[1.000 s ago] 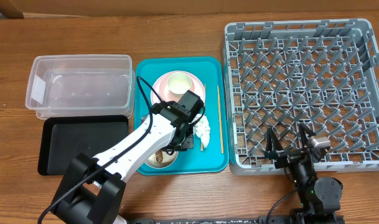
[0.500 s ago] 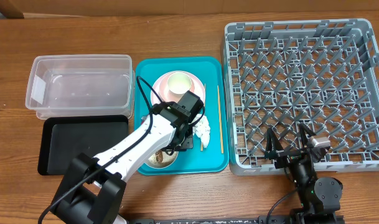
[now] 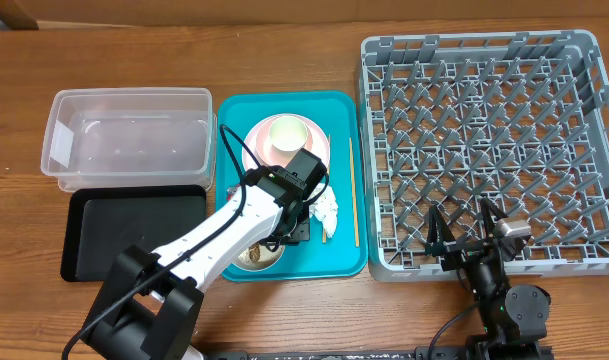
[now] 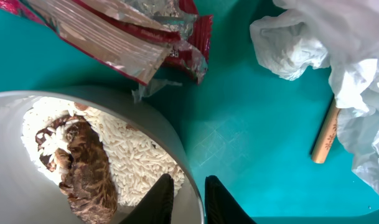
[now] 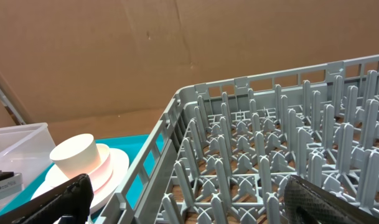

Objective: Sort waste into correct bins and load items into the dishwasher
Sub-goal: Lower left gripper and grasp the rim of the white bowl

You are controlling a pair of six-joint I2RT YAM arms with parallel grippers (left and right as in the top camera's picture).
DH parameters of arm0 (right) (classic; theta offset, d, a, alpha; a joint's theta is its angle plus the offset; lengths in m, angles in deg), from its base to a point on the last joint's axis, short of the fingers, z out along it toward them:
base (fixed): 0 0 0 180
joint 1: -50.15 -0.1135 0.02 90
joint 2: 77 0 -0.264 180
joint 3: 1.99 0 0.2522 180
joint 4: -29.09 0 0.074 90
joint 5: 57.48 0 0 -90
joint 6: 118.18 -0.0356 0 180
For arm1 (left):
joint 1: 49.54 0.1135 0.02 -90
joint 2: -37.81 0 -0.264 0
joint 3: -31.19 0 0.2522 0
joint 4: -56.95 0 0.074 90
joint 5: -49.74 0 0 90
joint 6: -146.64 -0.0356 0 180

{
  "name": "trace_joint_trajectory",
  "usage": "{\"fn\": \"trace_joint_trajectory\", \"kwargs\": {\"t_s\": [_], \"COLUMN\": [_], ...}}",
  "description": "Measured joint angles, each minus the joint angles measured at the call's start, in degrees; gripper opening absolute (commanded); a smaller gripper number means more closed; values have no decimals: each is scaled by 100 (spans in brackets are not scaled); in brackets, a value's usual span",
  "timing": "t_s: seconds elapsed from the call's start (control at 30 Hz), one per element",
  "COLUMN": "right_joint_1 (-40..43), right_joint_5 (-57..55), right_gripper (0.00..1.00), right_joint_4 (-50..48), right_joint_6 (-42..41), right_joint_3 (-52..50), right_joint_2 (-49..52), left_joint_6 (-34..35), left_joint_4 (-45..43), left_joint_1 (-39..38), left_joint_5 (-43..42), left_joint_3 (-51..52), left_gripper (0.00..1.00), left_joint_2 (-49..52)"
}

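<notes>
A brown wood-grain table (image 3: 284, 55) is observed, evenly lit; a creased brown cardboard panel (image 5: 102, 56) is noted behind it.

**My two arms, as seen from the remote station**

My left arm (image 3: 219, 232) wears a glossy white shell over its long link, with black joint housings, a chunky black base and a thin black cable (image 3: 225, 148) looping alongside. Its left end effector (image 4: 188, 198) ends in two slim black fingers (image 4: 161, 199). My right arm (image 3: 509, 305) is all black, rounded at the base, carrying a small silver-grey block (image 3: 512, 229). The right end effector (image 3: 459, 228) has matte, rough-textured black fingertips (image 5: 58, 199).
</notes>
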Motion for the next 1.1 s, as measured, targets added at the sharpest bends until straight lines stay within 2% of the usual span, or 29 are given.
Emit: {"fn": "trace_joint_trajectory", "kwargs": {"t_s": [0.53, 1.1], "right_joint_1": [2, 0], "right_joint_5": [-2, -2], "right_gripper": [100, 100], "right_joint_4": [0, 2], "right_joint_6": [-2, -2], "right_joint_3": [0, 0], "right_joint_2": [0, 0], "left_joint_6": [-2, 0], "left_joint_4": [-66, -66], "left_joint_1": [-170, -170], "left_joint_5": [0, 2], "left_joint_3": [0, 0], "left_gripper": [17, 19], "left_joint_2": [0, 0]}}
